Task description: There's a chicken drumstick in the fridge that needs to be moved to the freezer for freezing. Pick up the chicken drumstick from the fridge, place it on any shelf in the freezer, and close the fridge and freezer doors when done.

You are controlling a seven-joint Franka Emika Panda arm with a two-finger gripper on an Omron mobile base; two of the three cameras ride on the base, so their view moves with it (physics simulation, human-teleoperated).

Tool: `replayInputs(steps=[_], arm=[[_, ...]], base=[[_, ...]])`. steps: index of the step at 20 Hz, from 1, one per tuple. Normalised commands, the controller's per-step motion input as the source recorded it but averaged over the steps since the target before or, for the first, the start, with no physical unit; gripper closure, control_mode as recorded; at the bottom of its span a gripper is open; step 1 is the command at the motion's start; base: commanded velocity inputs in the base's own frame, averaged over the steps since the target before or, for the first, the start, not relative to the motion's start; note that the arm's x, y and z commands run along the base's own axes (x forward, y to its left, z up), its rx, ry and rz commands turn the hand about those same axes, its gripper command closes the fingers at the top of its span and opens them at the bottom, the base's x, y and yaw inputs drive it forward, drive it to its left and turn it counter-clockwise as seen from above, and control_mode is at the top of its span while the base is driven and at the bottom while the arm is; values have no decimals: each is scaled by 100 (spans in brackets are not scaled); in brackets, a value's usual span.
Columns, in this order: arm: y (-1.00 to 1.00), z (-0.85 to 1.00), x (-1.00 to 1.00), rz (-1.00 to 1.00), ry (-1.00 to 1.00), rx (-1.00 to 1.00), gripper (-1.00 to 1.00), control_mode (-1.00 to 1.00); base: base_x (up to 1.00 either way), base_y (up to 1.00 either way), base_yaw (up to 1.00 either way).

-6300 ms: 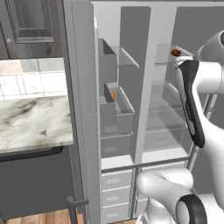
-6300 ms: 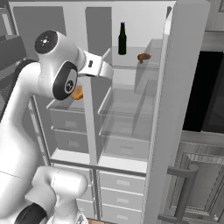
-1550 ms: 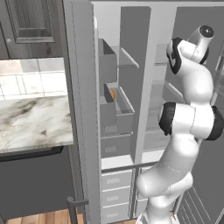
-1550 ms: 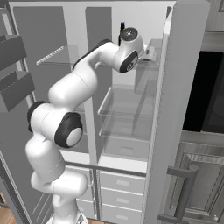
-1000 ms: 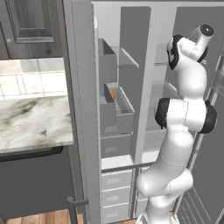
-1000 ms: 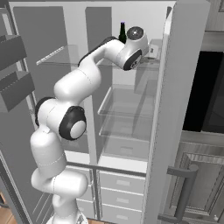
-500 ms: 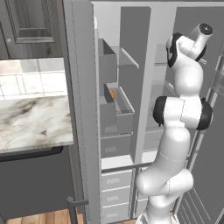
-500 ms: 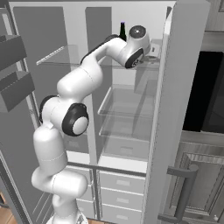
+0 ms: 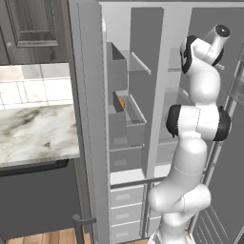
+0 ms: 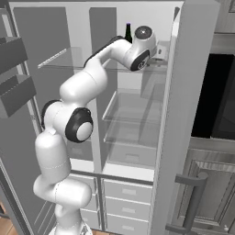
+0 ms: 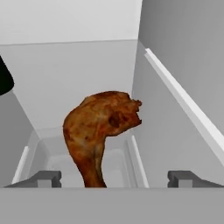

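Note:
The chicken drumstick [image 11: 101, 127] is reddish-brown and lies on its side on the fridge's top clear shelf [image 11: 131, 157]. In the hand view its thin end sits between my gripper's [image 11: 114, 178] two fingertips [image 11: 48, 177], which stand wide apart and do not touch it. My gripper is open. In the right base view the hand [image 10: 156, 51] reaches deep into the top of the fridge [image 10: 133, 119], next to its open door [image 10: 183, 114]. The freezer [image 10: 59, 64] is the narrow left compartment, its door [image 10: 13, 92] swung open.
A dark bottle [image 10: 128, 32] stands on the same top shelf, left of the hand. An orange food item [image 9: 122, 101] lies on a shelf inside the freezer. White drawers [image 10: 124, 193] fill the bottom. A marble counter [image 9: 33, 133] is to the left.
The arm has stretched further into the top of the fridge, bringing the hand up to the drumstick. The gripper has stayed open.

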Motion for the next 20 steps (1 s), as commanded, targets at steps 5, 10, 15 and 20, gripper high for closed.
replayInputs(steps=[5,10,15,20], arm=[[53,-83,35,0,0,0,100,-100],[19,-79,32,0,2,0,100,-100],[12,-75,7,0,2,0,100,-100],[9,-49,-32,0,9,0,100,-100]], base=[[0,0,0],[0,0,0],[0,0,0],[0,0,0]])
